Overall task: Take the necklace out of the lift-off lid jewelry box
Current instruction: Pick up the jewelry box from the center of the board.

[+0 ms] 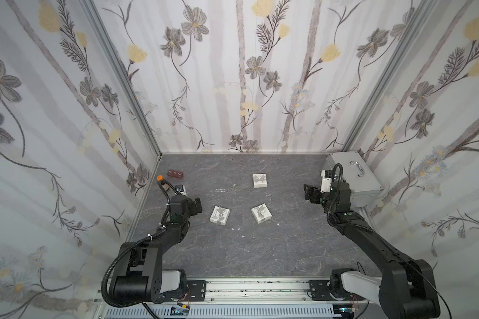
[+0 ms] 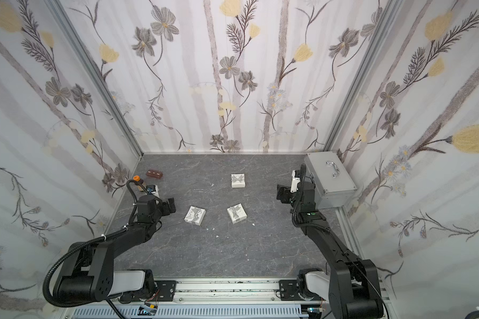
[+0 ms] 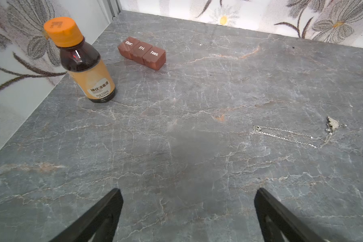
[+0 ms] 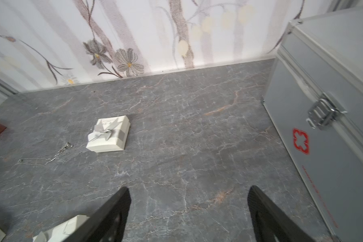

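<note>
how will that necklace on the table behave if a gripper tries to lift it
The necklace is a thin chain lying in loose curves, so likely floppy and light. It sits flat on the table, so probably hard to pinch without slipping.

light: bright, even | shadows: soft | wrist views: slightly blurred | edges: wide-angle bending

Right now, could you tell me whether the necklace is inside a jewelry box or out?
Out. The necklace lies stretched on the bare tabletop, beside the bowed white box, not touching it.
</note>
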Controlling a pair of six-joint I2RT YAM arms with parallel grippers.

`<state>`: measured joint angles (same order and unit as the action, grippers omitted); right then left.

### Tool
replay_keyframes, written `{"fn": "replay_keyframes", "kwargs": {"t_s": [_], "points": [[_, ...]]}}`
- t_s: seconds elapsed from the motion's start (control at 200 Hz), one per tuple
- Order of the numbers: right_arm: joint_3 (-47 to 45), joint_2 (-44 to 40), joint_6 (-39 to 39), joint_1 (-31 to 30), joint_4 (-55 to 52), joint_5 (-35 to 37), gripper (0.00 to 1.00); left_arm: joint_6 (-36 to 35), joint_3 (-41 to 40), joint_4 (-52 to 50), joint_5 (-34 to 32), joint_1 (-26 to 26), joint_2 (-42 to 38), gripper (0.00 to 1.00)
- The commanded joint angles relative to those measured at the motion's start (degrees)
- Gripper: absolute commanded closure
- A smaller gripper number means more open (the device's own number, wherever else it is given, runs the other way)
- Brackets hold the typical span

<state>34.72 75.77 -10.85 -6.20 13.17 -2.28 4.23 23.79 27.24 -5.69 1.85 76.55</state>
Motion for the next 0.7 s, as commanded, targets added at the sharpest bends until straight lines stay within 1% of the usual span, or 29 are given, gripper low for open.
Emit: {"fn": "replay_keyframes", "kwargs": {"t_s": [0.0,0.07,0.13,0.24,0.255,0.34,0.395,0.455,0.54,0.624,0.644,0.694], "points": [[-0.66,-0.80,-0.04,1.36,7.10,-1.71,0.16,-0.58,0.51,5.81,1.16,-0.18,0.46,0.00],[0.42,-0.26,0.89,0.62,5.36,-5.09,0.19,-0.74,0.39,5.72,1.71,-0.18,0.19,0.00],[2.88,1.03,0.18,-2.15,2.36,-5.90,0.21,-0.96,0.67,5.04,2.73,-0.18,-0.14,0.00],[7.53,5.27,1.01,-12.53,-3.03,-2.63,0.20,-1.26,1.20,2.64,3.84,-0.17,-0.85,0.00],[9.66,6.06,1.24,-13.99,-3.72,-2.64,0.19,-1.28,1.33,2.12,3.85,-0.18,-1.07,0.00],[14.98,11.30,4.28,-20.71,-7.67,-5.32,0.17,-1.20,2.00,-0.88,4.26,-0.17,-2.34,0.00],[18.87,15.13,8.27,-25.33,-9.75,-7.60,0.15,-1.16,2.59,-3.01,4.83,-0.21,-3.11,0.00],[24.67,21.77,12.96,-29.73,-13.61,-8.80,0.14,-1.07,3.32,-4.53,5.28,-0.35,-3.59,0.00],[36.70,31.35,19.37,-34.70,-23.27,-8.20,0.13,-0.69,4.15,-6.29,5.69,-0.63,-3.99,0.00],[47.83,40.15,23.72,-37.82,-30.59,-7.31,0.12,0.06,4.26,-7.28,5.64,-1.13,-4.13,0.00],[50.00,41.79,24.47,-39.90,-31.72,-7.16,0.12,0.30,4.16,-7.50,5.56,-1.41,-4.13,0.00],[54.51,45.31,25.47,-41.50,-33.48,-7.16,0.11,0.94,3.74,-7.87,5.08,-1.98,-6.30,0.00]]}}
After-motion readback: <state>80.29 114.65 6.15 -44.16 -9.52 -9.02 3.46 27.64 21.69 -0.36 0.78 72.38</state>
